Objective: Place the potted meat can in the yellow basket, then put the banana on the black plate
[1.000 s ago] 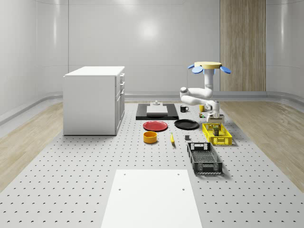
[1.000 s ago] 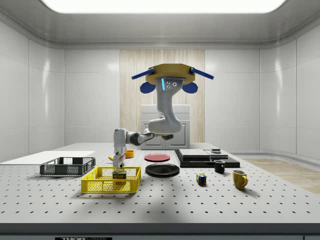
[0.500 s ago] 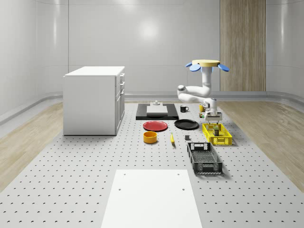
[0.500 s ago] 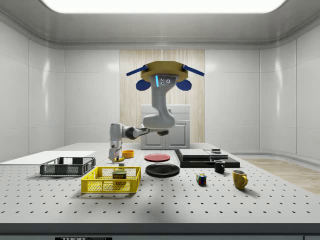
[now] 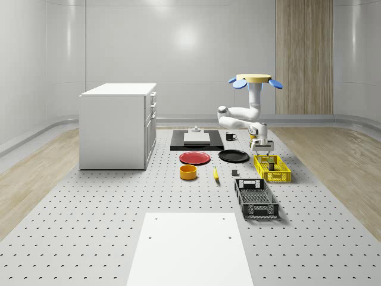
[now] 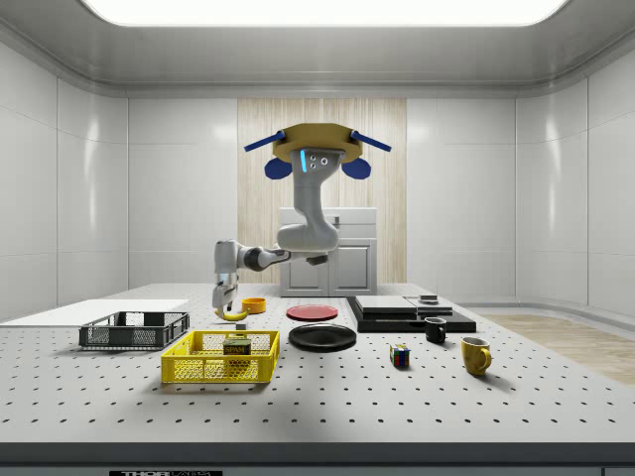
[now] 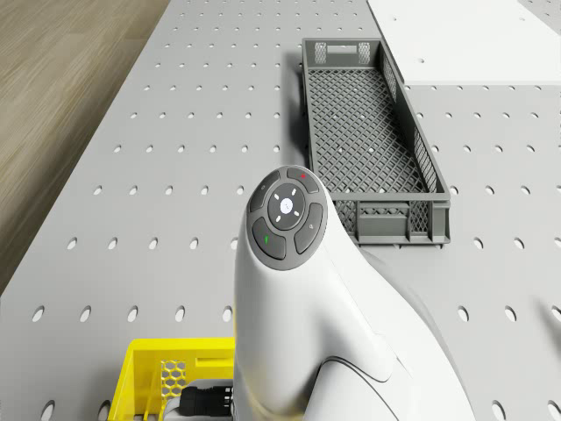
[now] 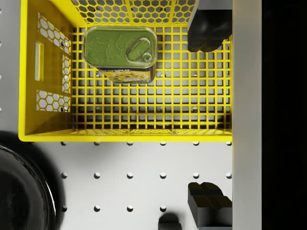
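Note:
The potted meat can [image 8: 120, 52] with its green lid stands inside the yellow basket [image 8: 45, 134], near one end wall, and nothing holds it. My gripper [image 8: 209, 120] hangs open and empty above the basket's end that faces the black plate [image 5: 233, 156]. One of its fingers [image 8: 209, 28] is over the basket floor, the other over the table. In the side view the gripper [image 6: 224, 302] hovers above the basket [image 6: 221, 357] and the can [image 6: 237, 348]. The banana [image 5: 215, 173] lies on the table beside the orange bowl [image 5: 188, 172]. The drone [image 5: 257, 80] hovers high over the area behind the basket.
A dark mesh crate [image 5: 256, 198] sits in front of the yellow basket [image 5: 272, 168]. A red plate [image 5: 194, 158] lies next to the black plate. A white cabinet [image 5: 118, 125] stands at the whole-scene view's left. A black tray [image 5: 196, 140], mugs [image 6: 475, 355] and a cube [image 6: 399, 355] lie farther back.
The gripper let go of the can and rose out of the basket, leaving the can inside. Drone and arm have shifted up and toward the whole-scene view's left.

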Available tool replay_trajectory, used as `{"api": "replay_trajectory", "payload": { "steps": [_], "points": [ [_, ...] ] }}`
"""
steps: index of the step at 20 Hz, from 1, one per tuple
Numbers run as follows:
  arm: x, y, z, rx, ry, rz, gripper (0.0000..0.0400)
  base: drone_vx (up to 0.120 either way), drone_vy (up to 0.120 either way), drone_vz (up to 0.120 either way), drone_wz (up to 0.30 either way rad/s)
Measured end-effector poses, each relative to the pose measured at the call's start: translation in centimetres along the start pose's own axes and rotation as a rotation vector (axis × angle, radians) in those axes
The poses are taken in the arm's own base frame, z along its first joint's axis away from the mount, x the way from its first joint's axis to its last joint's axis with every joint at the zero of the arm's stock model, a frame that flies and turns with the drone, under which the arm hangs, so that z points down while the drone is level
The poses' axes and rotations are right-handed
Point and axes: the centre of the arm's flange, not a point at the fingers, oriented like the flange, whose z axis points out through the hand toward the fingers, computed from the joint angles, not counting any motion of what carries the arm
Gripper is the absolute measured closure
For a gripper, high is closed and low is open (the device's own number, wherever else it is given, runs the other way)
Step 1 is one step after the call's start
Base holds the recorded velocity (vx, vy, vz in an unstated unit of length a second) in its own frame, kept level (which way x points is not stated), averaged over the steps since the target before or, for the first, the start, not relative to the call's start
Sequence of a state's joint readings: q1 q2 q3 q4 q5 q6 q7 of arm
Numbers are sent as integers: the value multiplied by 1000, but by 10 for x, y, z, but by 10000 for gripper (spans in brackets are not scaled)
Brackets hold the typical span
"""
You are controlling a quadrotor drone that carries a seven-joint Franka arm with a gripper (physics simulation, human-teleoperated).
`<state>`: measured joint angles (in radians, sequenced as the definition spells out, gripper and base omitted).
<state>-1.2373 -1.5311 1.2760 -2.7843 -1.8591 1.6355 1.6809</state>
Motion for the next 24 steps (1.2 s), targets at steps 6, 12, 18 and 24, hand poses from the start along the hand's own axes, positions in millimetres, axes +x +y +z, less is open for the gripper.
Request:
{"api": "replay_trajectory", "payload": {
  "steps": [6, 12, 18, 24],
  "points": [
    [0, 0, 0, 0, 0, 0, 0, 0, -120, 0, 0],
    [0, 0, 0, 0, 0, 0, 0, 0, -120, 0, 0],
    [0, 0, 0, 0, 0, 0, 0, 0, -120, 0, 0],
    [0, 0, 0, 0, 0, 0, 0, 47, -120, 0, 0]
  ]
}}
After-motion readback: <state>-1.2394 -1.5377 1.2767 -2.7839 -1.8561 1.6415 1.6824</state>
